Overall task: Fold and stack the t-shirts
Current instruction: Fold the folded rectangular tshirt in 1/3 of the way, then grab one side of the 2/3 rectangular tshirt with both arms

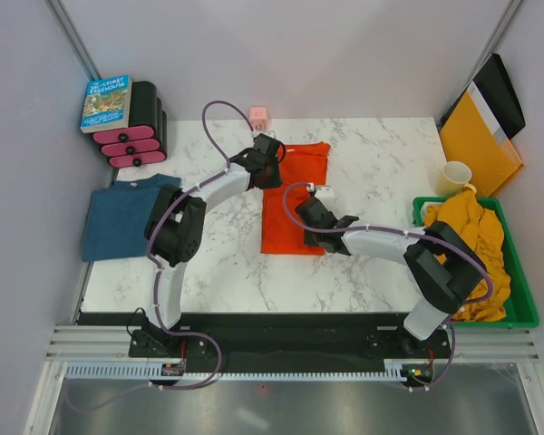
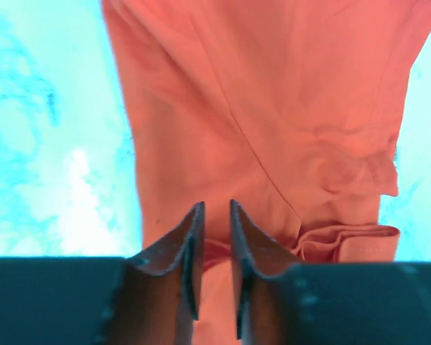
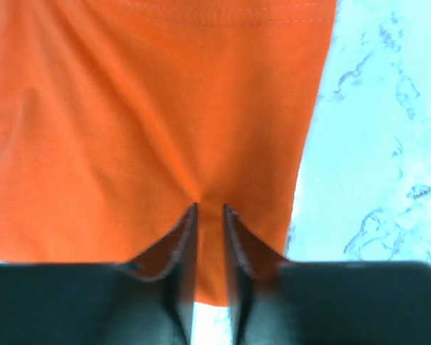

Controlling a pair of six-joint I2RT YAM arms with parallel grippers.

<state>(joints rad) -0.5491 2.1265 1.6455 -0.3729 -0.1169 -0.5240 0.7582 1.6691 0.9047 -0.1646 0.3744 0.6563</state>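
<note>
An orange-red t-shirt (image 1: 286, 213) lies on the marble table, folded into a long narrow strip running front to back. My left gripper (image 1: 274, 170) is over the strip's far end, and its jaws (image 2: 217, 205) stand a narrow gap apart just above the cloth (image 2: 273, 108). At the strip's near right part is my right gripper (image 1: 306, 219), jaws (image 3: 210, 206) also slightly apart, with orange cloth (image 3: 151, 108) showing through the gap. A dark teal-blue t-shirt (image 1: 118, 217) lies folded at the table's left edge. A mustard-yellow shirt (image 1: 471, 236) is bunched in the green bin.
The green bin (image 1: 519, 281) stands at the right edge, with a cream mug (image 1: 455, 177) and a yellow-orange folder (image 1: 479, 136) behind it. A book (image 1: 106, 101) rests on a black-and-pink drawer unit at the back left. A small pink cube (image 1: 258, 116) sits at the back.
</note>
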